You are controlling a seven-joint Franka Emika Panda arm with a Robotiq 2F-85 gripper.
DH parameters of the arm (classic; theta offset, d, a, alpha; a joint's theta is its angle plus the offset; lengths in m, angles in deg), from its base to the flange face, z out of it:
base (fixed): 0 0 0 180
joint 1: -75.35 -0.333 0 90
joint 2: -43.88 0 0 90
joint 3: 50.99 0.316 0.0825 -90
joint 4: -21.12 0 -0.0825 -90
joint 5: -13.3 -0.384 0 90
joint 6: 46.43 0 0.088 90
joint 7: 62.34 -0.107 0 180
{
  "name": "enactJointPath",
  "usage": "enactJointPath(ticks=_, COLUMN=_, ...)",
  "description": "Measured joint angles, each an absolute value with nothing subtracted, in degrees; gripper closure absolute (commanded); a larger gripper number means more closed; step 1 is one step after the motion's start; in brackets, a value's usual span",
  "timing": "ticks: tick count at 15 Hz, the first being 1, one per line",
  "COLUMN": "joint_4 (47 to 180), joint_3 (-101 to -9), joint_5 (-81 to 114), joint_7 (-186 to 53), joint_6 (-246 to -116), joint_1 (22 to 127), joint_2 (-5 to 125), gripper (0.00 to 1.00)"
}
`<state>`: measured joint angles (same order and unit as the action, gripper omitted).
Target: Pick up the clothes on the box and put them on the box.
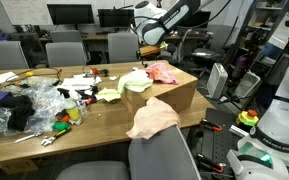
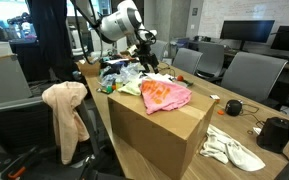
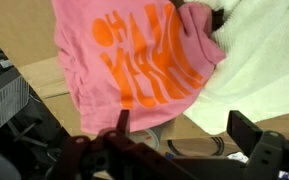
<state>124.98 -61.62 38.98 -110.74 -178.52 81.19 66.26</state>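
The gripper [image 3: 184, 128] hangs wide open above the clothes [image 3: 134, 60].

I have open air over the box [image 2: 159, 135] at frame centre, beneath my spread pincer [image 2: 146, 55]. The pink garment [image 2: 166, 95] and yellow-green garment [image 2: 132, 88] cover its top. A chair [image 1: 164, 155] with the peach garment [image 1: 154, 118] crowds the box's near side, lower middle; bags [image 1: 34, 105] clutter the bench [image 1: 104, 125] at left

Pink garment [image 2: 167, 95] lies atop the cardboard box [image 2: 149, 140].
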Motion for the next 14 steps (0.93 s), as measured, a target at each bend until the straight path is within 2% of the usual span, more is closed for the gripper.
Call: enactJointPath(ticks=14, joint_4=118.02, joint_3=-62.36, joint_5=27.76, joint_7=-104.93, joint_6=-182.01, joint_1=81.42, joint_2=77.01, gripper=0.0)
